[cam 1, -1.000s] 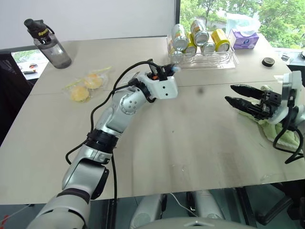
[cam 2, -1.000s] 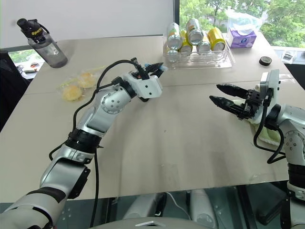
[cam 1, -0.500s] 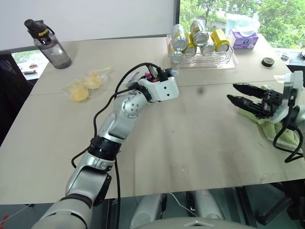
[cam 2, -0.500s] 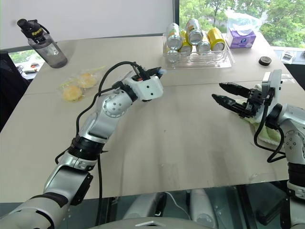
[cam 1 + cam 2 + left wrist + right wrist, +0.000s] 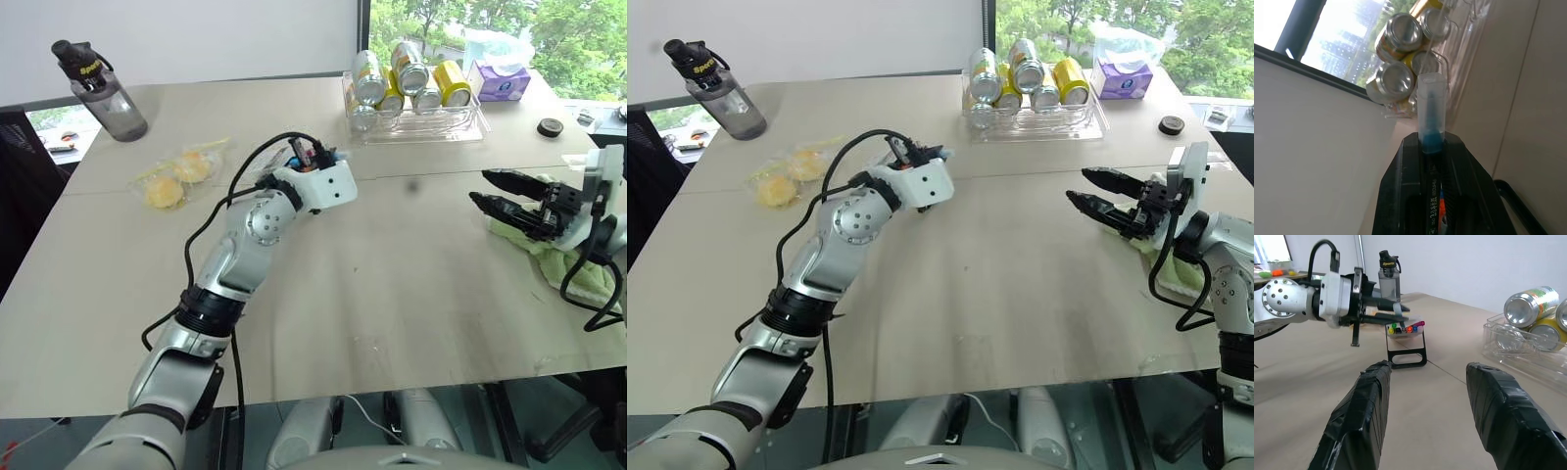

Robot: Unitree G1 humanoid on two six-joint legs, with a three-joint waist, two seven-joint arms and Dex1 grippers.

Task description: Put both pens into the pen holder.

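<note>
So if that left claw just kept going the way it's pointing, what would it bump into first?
Probably the clear tray of cans: the left claw, shut on the blue-capped pen, aims at it, though how much table lies between is unclear.

A beige table top (image 5: 392, 284) fills the scene. At its eleven o'clock corner stands a smoky grey plastic water bottle with a black cap (image 5: 98, 90). Toward nine o'clock lies a clear bag of yellow round pieces (image 5: 179, 174). At one o'clock a clear plastic tray (image 5: 416, 122) holds silver and yellow drink cans (image 5: 411, 73) lying on their sides. Just beside it, further toward two o'clock, sit a purple tissue box (image 5: 504, 78) and a small black round cap (image 5: 552, 126). A pale green cloth (image 5: 549, 259) lies at three o'clock.
</note>
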